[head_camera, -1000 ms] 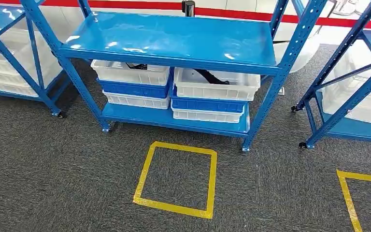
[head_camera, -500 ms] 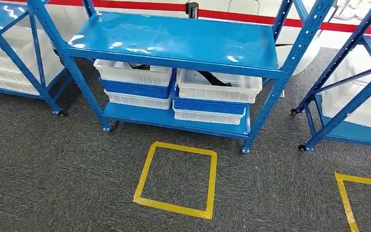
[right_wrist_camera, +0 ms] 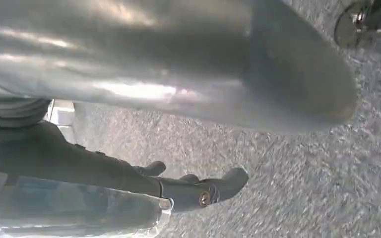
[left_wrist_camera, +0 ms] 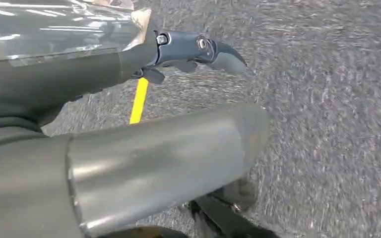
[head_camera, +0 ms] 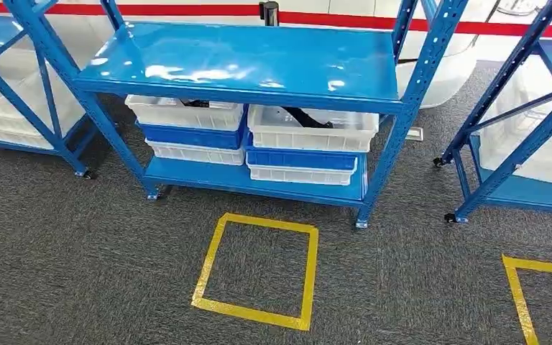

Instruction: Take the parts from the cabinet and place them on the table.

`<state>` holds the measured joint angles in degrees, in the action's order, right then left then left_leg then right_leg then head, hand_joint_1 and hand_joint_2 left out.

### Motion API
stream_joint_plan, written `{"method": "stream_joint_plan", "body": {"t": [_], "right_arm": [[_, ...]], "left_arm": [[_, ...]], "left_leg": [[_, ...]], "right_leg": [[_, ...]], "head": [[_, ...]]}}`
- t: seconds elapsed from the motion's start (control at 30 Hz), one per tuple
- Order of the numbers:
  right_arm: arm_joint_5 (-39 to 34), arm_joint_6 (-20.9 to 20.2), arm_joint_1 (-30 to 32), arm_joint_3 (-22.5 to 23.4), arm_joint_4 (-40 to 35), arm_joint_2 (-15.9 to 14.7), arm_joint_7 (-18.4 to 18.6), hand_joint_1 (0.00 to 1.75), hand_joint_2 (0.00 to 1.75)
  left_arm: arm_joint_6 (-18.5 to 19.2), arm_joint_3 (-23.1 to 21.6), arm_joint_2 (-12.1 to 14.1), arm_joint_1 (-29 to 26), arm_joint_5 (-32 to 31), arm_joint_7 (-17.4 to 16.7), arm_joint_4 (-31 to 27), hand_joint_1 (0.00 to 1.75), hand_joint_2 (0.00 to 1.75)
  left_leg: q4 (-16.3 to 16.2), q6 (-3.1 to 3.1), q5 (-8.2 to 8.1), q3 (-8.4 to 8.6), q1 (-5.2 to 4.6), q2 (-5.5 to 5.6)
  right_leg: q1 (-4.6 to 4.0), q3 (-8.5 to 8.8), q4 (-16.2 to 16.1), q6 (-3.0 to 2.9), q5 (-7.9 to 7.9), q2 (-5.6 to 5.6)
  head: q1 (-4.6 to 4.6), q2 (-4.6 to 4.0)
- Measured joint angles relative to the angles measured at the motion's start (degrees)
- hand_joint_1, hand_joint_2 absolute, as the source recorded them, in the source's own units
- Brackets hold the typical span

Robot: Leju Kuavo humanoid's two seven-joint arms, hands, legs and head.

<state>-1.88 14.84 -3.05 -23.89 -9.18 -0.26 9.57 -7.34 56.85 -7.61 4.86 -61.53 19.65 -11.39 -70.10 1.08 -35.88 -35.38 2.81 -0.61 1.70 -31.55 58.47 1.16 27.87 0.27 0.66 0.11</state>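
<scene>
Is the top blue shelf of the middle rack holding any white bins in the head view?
No. The top shelf of the rack is bare glossy blue, while the white bins sit stacked on the bottom shelf.

Dark parts [head_camera: 303, 115] in the upper white plastic bins [head_camera: 312, 128] mostly hidden under the glossy blue metal shelf [head_camera: 244, 61]; shape impossible to tell. Neighbouring blue racks [head_camera: 517, 129] cut off at both edges. Yellow tape square [head_camera: 525, 302] on the grey carpet cropped at right. Left hand [left_wrist_camera: 129, 148] and right hand [right_wrist_camera: 178, 74] blurred, thumbs hiding most fingers.
</scene>
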Motion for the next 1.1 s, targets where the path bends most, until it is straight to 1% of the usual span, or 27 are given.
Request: {"method": "stream_joint_plan", "body": {"t": [0.03, 0.07, 0.1, 0.17, 0.2, 0.23, 0.27, 0.33, 0.37, 0.4, 0.43, 0.5, 0.53, 0.57, 0.6, 0.63, 0.67, 0.7, 0.73, 0.8, 0.87, 0.9, 0.93, 0.97, 1.03, 1.07, 1.1], "right_arm": [[0.2, 0.0, 0.0, 0.0, 0.0, 0.0, 0.0, 0.0, 0.0], [0.4, 0.0, 0.1, -0.1, 0.0, 0.0, 0.0, 0.0, 0.0], [0.5, 0.0, 0.1, -0.2, 0.0, 0.0, 0.0, 0.0, 0.0], [0.5, 0.0, 0.0, -0.3, 0.0, 0.0, 0.0, 0.0, 0.0], [0.6, 0.0, -0.1, -0.5, 0.0, 0.0, 0.0, 0.0, 0.0], [0.6, -0.1, -0.2, -0.6, 0.0, 0.4, 0.0, 0.0, 0.0], [0.6, -0.1, -0.2, -0.6, 0.0, 0.1, 0.0, 0.0, 0.0], [0.8, -0.3, -0.2, -0.7, 0.0, 0.1, 0.0, 0.0, 0.0], [0.9, -0.3, -0.3, -0.7, 0.0, 0.2, -0.1, 0.0, 0.0], [1.0, -0.3, -0.2, -0.8, 0.0, 0.0, -0.1, 0.0, 0.0], [1.1, -0.3, -0.2, -0.9, 0.0, 0.0, -0.1, 0.0, 0.0], [1.5, -0.3, -0.2, -1.0, 0.0, -0.2, -0.2, 0.0, 0.0], [1.5, -0.3, -0.2, -1.0, 0.0, -0.3, -0.2, 0.0, 0.0], [1.5, -0.4, -0.2, -1.0, 0.0, -0.3, -0.2, 0.0, 0.0], [1.5, -0.4, -0.1, -1.0, 0.0, -0.3, -0.2, 0.0, 0.0], [1.5, -0.4, 0.0, -1.0, 0.0, -0.4, 0.0, 0.0, 0.0], [1.5, -0.4, 0.0, -1.0, 0.0, -0.5, 0.0, 0.0, 0.0], [1.5, -0.4, 0.0, -1.0, 0.0, -0.5, 0.0, 0.0, 0.0], [1.5, -0.5, 0.0, -1.0, 0.0, -0.4, 0.0, 0.0, 0.0], [1.5, -0.5, -0.2, -1.0, 0.0, -0.5, 0.1, 0.0, 0.0], [1.5, -0.5, -0.2, -1.0, 0.0, -0.5, 0.2, 0.0, 0.0], [1.6, -0.6, -0.2, -1.1, 0.0, -0.4, 0.2, 0.0, 0.0], [1.6, -0.6, -0.2, -1.1, 0.0, -0.4, 0.2, 0.0, 0.0], [1.6, -0.6, -0.2, -1.1, 0.0, -0.5, 0.2, 0.0, 0.0], [1.6, -0.7, -0.3, -1.2, 0.0, -0.5, 0.2, 0.0, 0.0], [1.6, -0.7, -0.2, -1.2, 0.0, -0.5, 0.2, 0.0, 0.0], [1.6, -0.7, -0.2, -1.3, 0.0, -0.5, 0.2, 0.0, 0.0]], "left_arm": [[0.0, 0.0, 0.0, -0.1, 0.3, 0.0, 0.0, 0.0, 0.0], [0.0, 0.0, 0.0, -0.2, 0.3, 0.0, 0.0, 0.0, 0.0], [0.0, 0.0, 0.0, -0.3, 0.4, 0.0, 0.0, 0.0, 0.0], [0.0, 0.0, 0.0, -0.3, 0.4, 0.0, 0.0, 0.0, 0.0], [-0.1, 0.0, 0.0, -0.3, 0.4, 0.0, 0.0, 0.0, 0.0], [-0.1, 0.1, 0.5, -0.3, 0.4, 0.0, 0.0, 0.0, 0.0], [-0.1, 0.1, 0.1, -0.3, 0.4, 0.0, 0.0, 0.0, 0.0], [-0.2, 0.1, 0.1, -0.3, 0.4, 0.0, 0.0, 0.0, 0.0], [-0.2, 0.1, 0.1, -0.2, 0.5, 0.0, 0.0, 0.0, 0.0], [-0.2, 0.1, 0.0, -0.3, 0.5, -0.1, 0.0, 0.0, 0.0], [-0.2, 0.1, 0.0, -0.2, 0.5, -0.1, 0.0, 0.0, 0.0], [-0.4, 0.2, -0.2, -0.2, 0.5, -0.2, 0.0, 0.0, 0.0], [-0.5, 0.3, -0.2, -0.2, 0.5, -0.2, 0.0, 0.0, 0.0], [-0.5, 0.4, -0.3, -0.2, 0.5, -0.3, 0.0, 0.0, 0.0], [-0.5, 0.4, -0.3, -0.3, 0.5, -0.3, 0.0, 0.0, 0.0], [-0.6, 0.4, -0.4, -0.3, 0.5, -0.3, 0.0, 0.0, 0.0], [-0.7, 0.5, -0.4, -0.3, 0.6, -0.3, 0.0, 0.0, 0.0], [-0.7, 0.6, -0.5, -0.3, 0.6, -0.3, 0.0, 0.0, 0.0], [-0.7, 0.7, -0.4, -0.3, 0.6, -0.3, 0.0, 0.0, 0.0], [-0.9, 0.9, -0.4, -0.2, 0.6, -0.4, 0.0, 0.0, 0.0], [-1.0, 0.9, -0.5, -0.2, 0.8, -0.4, 0.0, 0.0, 0.0], [-1.0, 0.9, -0.4, -0.1, 0.9, -0.4, 0.0, 0.0, 0.0], [-1.1, 0.9, -0.4, -0.1, 0.9, -0.4, 0.0, 0.0, 0.0], [-1.1, 1.0, -0.5, -0.1, 1.0, -0.4, 0.0, 0.0, 0.0], [-1.1, 1.1, -0.5, -0.2, 1.0, -0.4, 0.0, 0.0, 0.0], [-1.1, 1.2, -0.5, -0.2, 1.0, -0.4, 0.0, 0.0, 0.0], [-1.1, 1.3, -0.5, -0.3, 1.0, -0.4, 0.0, 0.0, 0.0]], "left_leg": [[-4.0, -0.38, -1.01, -2.58, -0.27, 0.1], [-5.9, -0.92, -0.68, -4.24, -0.64, 0.13], [-4.9, -1.74, 1.12, -4.43, -1.11, 0.15], [3.4, -4.05, 7.12, -1.56, -2.34, 0.51], [7.7, -5.26, 9.38, 0.14, -3.06, 0.9], [9.7, -6.54, 9.17, 1.1, -3.66, 1.0], [10.4, -6.26, 8.97, 1.2, -3.81, 0.21], [10.5, -6.31, 8.88, 1.26, -4.31, 0.21], [11.4, -6.24, 9.02, 1.83, -4.2, 0.22], [12.8, -5.43, 9.72, 2.95, -3.37, 0.13], [13.4, -5.56, 9.67, 3.52, -3.46, 0.09], [13.4, -5.54, 9.55, 3.8, -3.41, -0.17], [13.4, -5.46, 9.32, 3.92, -3.41, -0.18], [13.4, -5.31, 9.11, 4.09, -3.33, -0.17], [13.4, -5.1, 8.84, 4.41, -3.2, -0.13], [13.3, -4.85, 8.53, 4.79, -3.07, -0.08], [13.3, -4.45, 8.14, 5.37, -2.84, -0.05], [13.2, -4.08, 7.73, 5.83, -2.72, -0.09], [13.2, -3.59, 7.32, 6.01, -2.93, -0.16], [13.0, -2.86, 6.58, 6.3, -3.14, -0.19], [13.2, -2.28, 6.27, 6.55, -2.78, -0.28], [12.7, -1.87, 5.92, 6.64, -2.42, -0.09], [11.1, -1.61, 5.07, 6.06, -2.37, 0.23], [7.4, -1.39, 3.03, 4.12, -2.27, 0.28], [-2.4, -0.92, -1.03, -1.66, -2.0, 0.46], [-5.4, -0.8, -1.34, -3.85, -1.92, 0.48], [-5.6, -0.76, -0.2, -4.77, -1.83, 0.48]], "right_leg": [[-0.4, 0.07, 0.0, -0.21, 0.14, 0.1], [-0.81, 0.27, 0.0, -0.42, 0.27, 0.23], [-1.16, 0.56, 0.0, -0.63, 0.43, 0.41], [-1.88, 1.22, 0.0, -1.05, 0.75, 0.73], [-2.07, 1.47, 0.0, -1.22, 0.86, 0.87], [-2.18, 1.05, 0.0, -1.19, 1.11, 0.91], [-2.42, 1.44, -0.1, -0.98, 1.27, 1.11], [-1.72, 1.11, -0.2, -0.57, 1.47, 1.05], [-2.25, 1.21, -0.5, -0.31, 1.58, 1.04], [-2.33, 1.48, 0.2, -0.14, 1.8, 0.7], [-2.22, 0.62, 2.2, -0.07, 2.68, 0.47], [-1.86, -4.25, 10.6, -0.1, 5.89, 0.45], [-1.59, -6.7, 14.5, 0.15, 6.99, 0.44], [-1.31, -8.49, 16.9, 0.64, 7.07, 0.42], [-1.03, -8.68, 16.1, 1.39, 6.03, 0.4], [-0.75, -7.51, 12.9, 2.3, 4.06, 0.33], [-0.35, -5.12, 7.2, 3.36, 1.16, 0.1], [0.0, -2.76, 2.0, 4.06, -1.11, -0.31], [0.13, -1.97, -0.4, 3.84, -1.96, -1.21], [-0.41, -1.35, -0.7, 1.85, -1.76, -0.59], [-0.8, -1.26, -0.8, 0.83, -1.42, -0.47], [0.3, -0.72, -1.1, 0.26, -1.57, -0.32], [0.15, -0.44, -1.1, -0.29, -1.35, -0.29], [0.1, -0.22, -1.1, -0.71, -1.08, -0.3], [-0.04, 0.04, -1.1, -1.21, -0.69, -0.28], [-0.08, 0.23, -1.1, -1.26, -0.46, -0.22], [-0.06, 0.55, -1.1, -1.12, -0.19, -0.07]], "head": [[-0.02, 0.0], [0.0, 0.0], [-0.02, 0.0], [0.0, 0.0], [-0.02, 0.0], [0.22, 0.0], [0.18, 0.0], [0.11, 0.0], [0.09, 0.0], [0.13, 0.0], [0.2, 0.0], [0.28, 0.0], [0.26, 0.0], [0.28, 0.0], [0.28, 0.0], [0.28, 0.0], [0.28, 0.0], [0.31, 0.0], [0.39, 0.0], [0.22, 0.0], [0.2, 0.0], [0.2, 0.0], [0.11, 0.0], [-0.02, 0.0], [0.0, 0.0], [-0.02, 0.0], [0.0, 0.0]]}}
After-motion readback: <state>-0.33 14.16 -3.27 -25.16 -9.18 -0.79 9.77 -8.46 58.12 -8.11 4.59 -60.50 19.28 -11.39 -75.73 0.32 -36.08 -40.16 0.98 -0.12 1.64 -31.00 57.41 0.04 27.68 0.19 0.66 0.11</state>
